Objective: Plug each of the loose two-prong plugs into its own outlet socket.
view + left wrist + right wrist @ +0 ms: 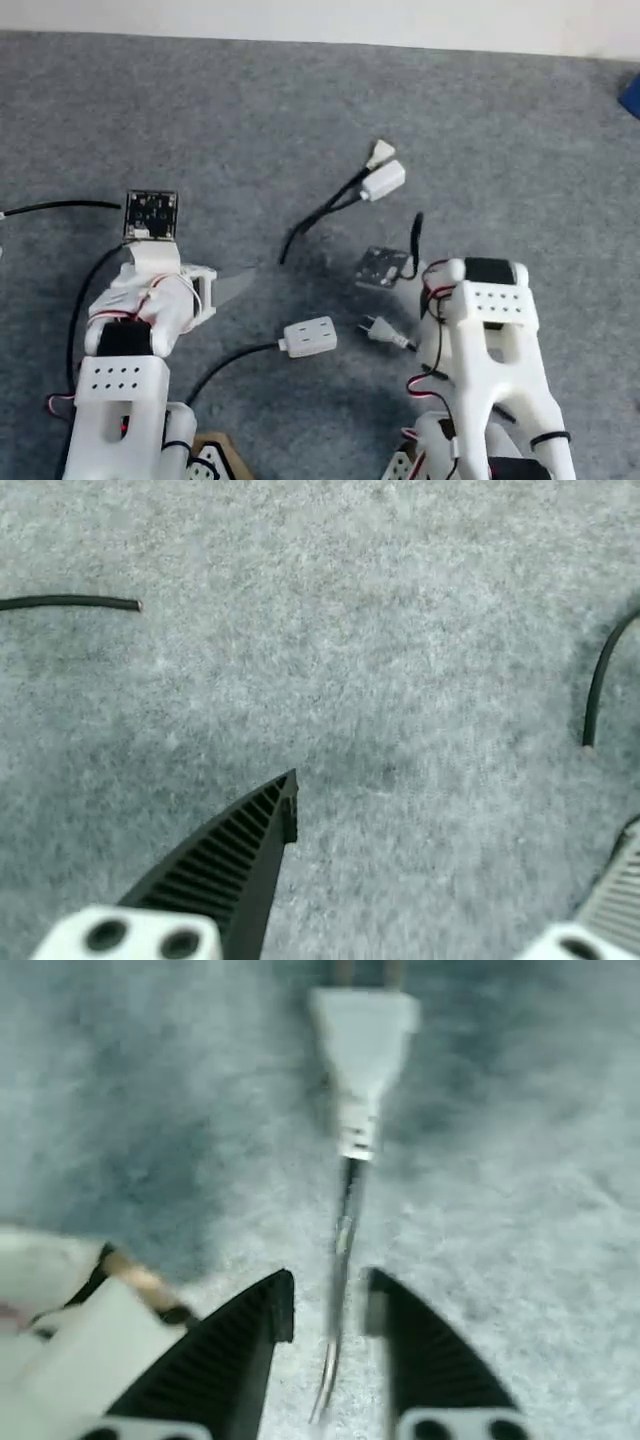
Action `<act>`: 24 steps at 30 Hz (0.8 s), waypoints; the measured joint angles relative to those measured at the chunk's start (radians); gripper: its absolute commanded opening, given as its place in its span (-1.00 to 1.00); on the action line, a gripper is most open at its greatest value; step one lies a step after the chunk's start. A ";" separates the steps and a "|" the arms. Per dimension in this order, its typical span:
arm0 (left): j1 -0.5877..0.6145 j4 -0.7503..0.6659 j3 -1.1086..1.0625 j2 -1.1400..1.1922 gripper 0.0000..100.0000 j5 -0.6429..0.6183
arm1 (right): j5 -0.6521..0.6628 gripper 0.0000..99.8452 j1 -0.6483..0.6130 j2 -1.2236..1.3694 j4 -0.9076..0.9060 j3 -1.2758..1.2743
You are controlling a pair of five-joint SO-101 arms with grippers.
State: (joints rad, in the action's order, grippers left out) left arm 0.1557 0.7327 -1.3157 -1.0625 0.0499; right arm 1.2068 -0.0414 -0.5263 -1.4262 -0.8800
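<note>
A loose white two-prong plug (378,327) lies on the grey carpet just right of a white outlet socket (308,337) on a black cord. In the right wrist view the plug (362,1035) lies ahead of my right gripper (330,1305). The gripper's black fingers (250,1345) stand slightly open on either side of the plug's thin cord (342,1230), apart from it. My left gripper (460,810) hangs wide open over bare carpet with nothing between its fingers; in the high view it (222,288) is left of the socket. Farther back, a second white plug (380,153) sits by another white socket (384,180).
Black cords (320,215) trail from the far pair toward the middle. One cut cord end (110,603) and another (598,695) lie on the carpet near the left gripper. A blue object (632,95) sits at the right edge.
</note>
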 measured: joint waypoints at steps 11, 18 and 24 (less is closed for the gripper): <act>-0.029 -0.005 -0.002 0.000 -0.07 0.000 | -0.169 -0.49 -0.249 0.000 0.218 -0.084; -0.029 -0.005 -0.002 0.000 -0.07 0.000 | -0.290 -0.49 -0.288 0.011 0.288 -0.089; -0.029 -0.005 -0.002 0.000 -0.07 0.000 | -0.308 -0.61 -0.288 0.164 0.356 -0.092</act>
State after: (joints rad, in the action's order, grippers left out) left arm 0.1266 0.7281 -1.3172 -1.0625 0.0499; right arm 0.8984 -0.3299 -0.3621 -1.0702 -0.9720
